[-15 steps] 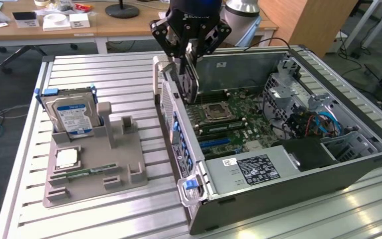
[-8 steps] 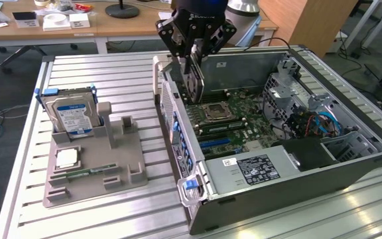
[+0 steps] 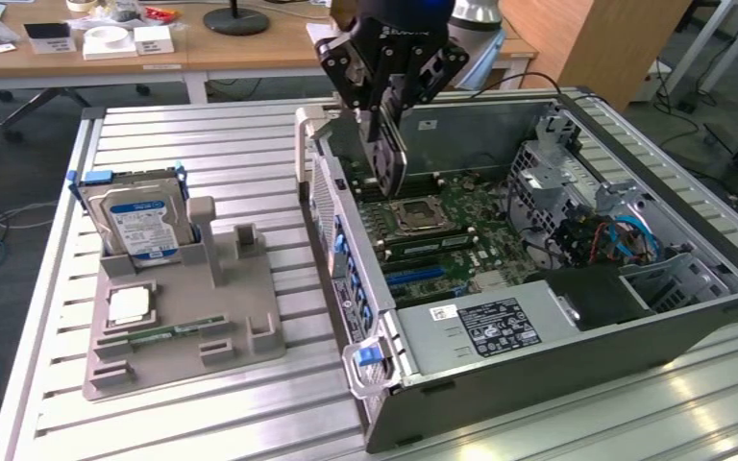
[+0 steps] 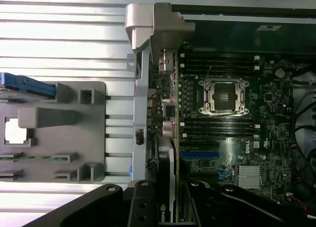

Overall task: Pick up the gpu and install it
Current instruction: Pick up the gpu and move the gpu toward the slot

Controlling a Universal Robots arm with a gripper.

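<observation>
The gpu (image 3: 386,158), a thin black card, hangs on edge over the open computer case (image 3: 536,355), with my gripper (image 3: 388,108) shut on its upper edge. It hovers above the motherboard (image 3: 453,240), near the case's rear wall and just beside the CPU socket (image 3: 414,213). In the wrist view the gpu (image 4: 165,163) appears edge-on between the black fingers (image 4: 140,207), above the board next to the blue expansion slots (image 4: 200,155) and the CPU socket (image 4: 222,96). Whether its lower edge touches the board is unclear.
A grey parts holder (image 3: 247,317) lies on the slatted metal table at the exterior view's left, carrying a silver hard drive (image 3: 145,221), a processor chip (image 3: 130,305) and a green memory stick (image 3: 164,333). Drive cages and cables (image 3: 600,235) fill the case's far side. A wooden desk (image 3: 36,58) stands behind.
</observation>
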